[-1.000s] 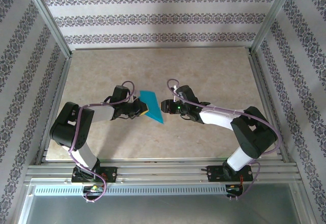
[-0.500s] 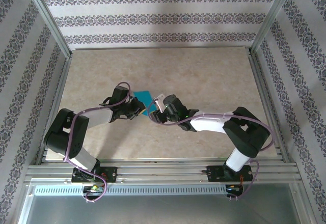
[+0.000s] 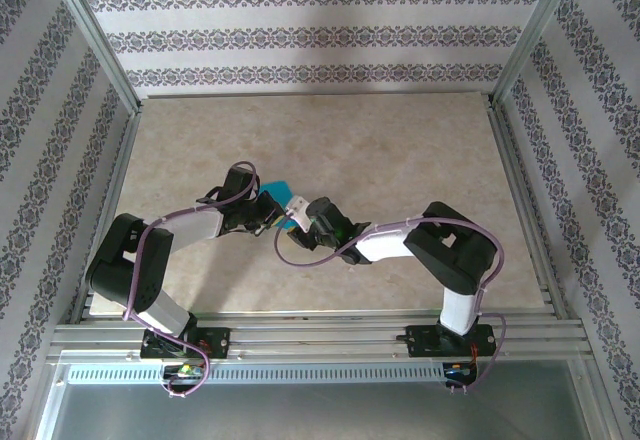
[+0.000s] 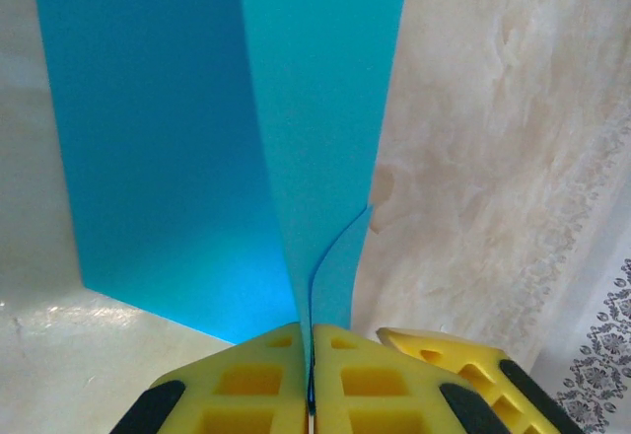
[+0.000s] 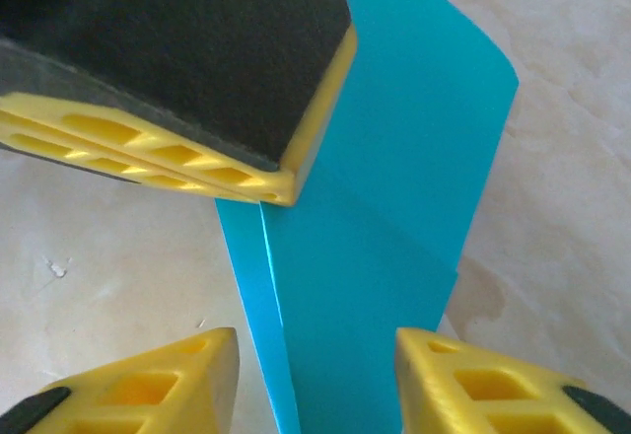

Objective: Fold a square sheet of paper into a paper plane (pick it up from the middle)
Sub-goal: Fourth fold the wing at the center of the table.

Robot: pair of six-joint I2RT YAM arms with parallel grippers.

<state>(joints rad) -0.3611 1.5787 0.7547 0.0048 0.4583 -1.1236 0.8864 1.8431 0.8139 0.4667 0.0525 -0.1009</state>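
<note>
The teal-blue sheet of paper (image 4: 197,148), folded into a narrow paper plane shape with a lengthwise crease (image 5: 394,207), is held up over the middle of the table (image 3: 277,191). My left gripper (image 4: 311,333) is shut on its folded layers, pinching them between both yellow fingers (image 3: 270,216). My right gripper (image 5: 315,360) faces it from the right, open, its fingers standing on either side of the paper (image 3: 298,210). One left finger (image 5: 197,79) sits just above the paper in the right wrist view. A right fingertip (image 4: 444,355) shows beside the left jaws.
The beige marbled table (image 3: 400,150) stretches free behind and to both sides. Patterned walls and metal frame posts (image 3: 95,40) enclose it. The right arm's elbow (image 3: 460,250) stands at the near right, and a cable loop (image 3: 295,255) hangs under the right wrist.
My right arm has swung left, bringing its gripper from a short gap away to straddle the paper at the left gripper. The left gripper kept its grip and barely moved.
</note>
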